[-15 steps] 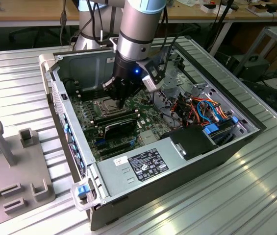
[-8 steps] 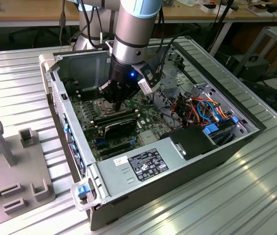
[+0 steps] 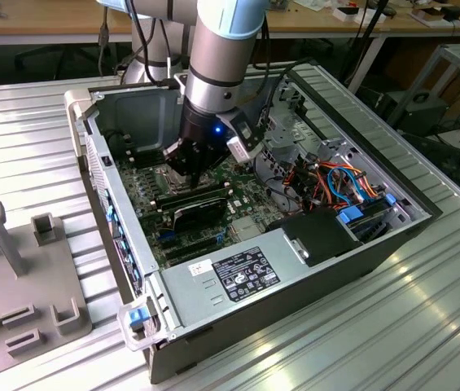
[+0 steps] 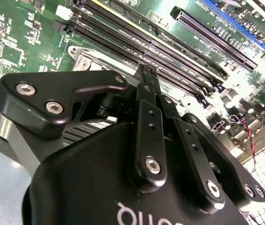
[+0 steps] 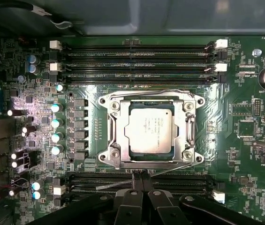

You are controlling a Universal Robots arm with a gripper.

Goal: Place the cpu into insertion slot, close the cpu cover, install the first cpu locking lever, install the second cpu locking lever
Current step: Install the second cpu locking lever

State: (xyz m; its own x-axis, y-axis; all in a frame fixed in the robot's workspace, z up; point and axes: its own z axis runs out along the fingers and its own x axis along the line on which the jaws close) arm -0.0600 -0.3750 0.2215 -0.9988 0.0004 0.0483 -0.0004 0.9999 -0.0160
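Fingers of the black two-fingered gripper were pressed together at the edge of the square, silver-framed insertion slot, their tips on or just above a thin steel locking lever, though whether they pinched it could not be told. The small flat cpu, dull grey metal with a tan rim, already sat in the slot, and the thin silvery cpu cover with its square window lay closed around it. Judged from this, a lever was the step in hand; springy wire like that would want a steady sideways push, kept clear of the long black memory slots running alongside. In the exterior view, the gripper hung over the green motherboard inside the open grey metal computer case
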